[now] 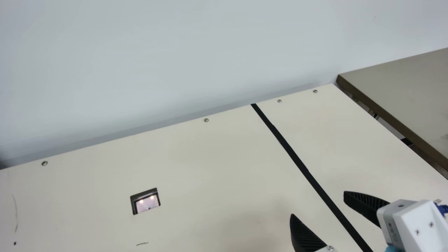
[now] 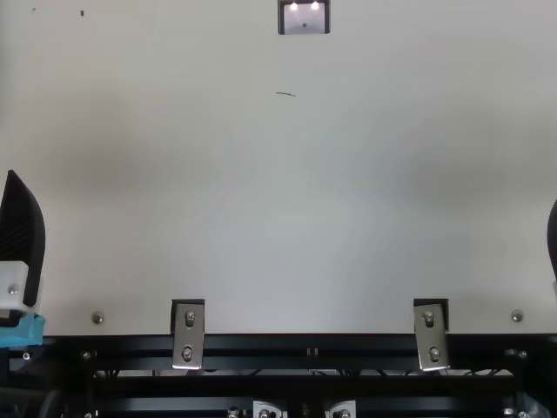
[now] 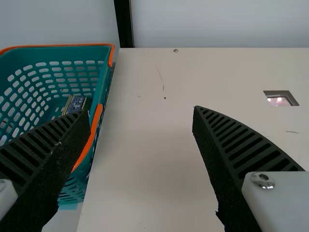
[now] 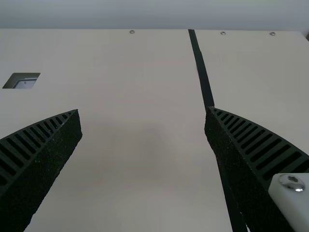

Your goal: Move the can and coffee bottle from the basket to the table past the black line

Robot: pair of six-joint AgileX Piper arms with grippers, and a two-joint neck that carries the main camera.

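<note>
Beside the cream table (image 3: 149, 145), the basket (image 3: 102, 67) walls in a partly hidden item (image 3: 76, 103); the left gripper (image 2: 22, 231) is spread, the right gripper (image 1: 318, 203) likewise, near the black line (image 1: 296, 161).

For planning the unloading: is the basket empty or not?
Not empty: an item with a blue label shows inside the basket. Whether it holds more, cannot tell.

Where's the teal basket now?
Left wrist view: the teal basket is beside the edge of the table, on the robot's left, near the left hand.
</note>
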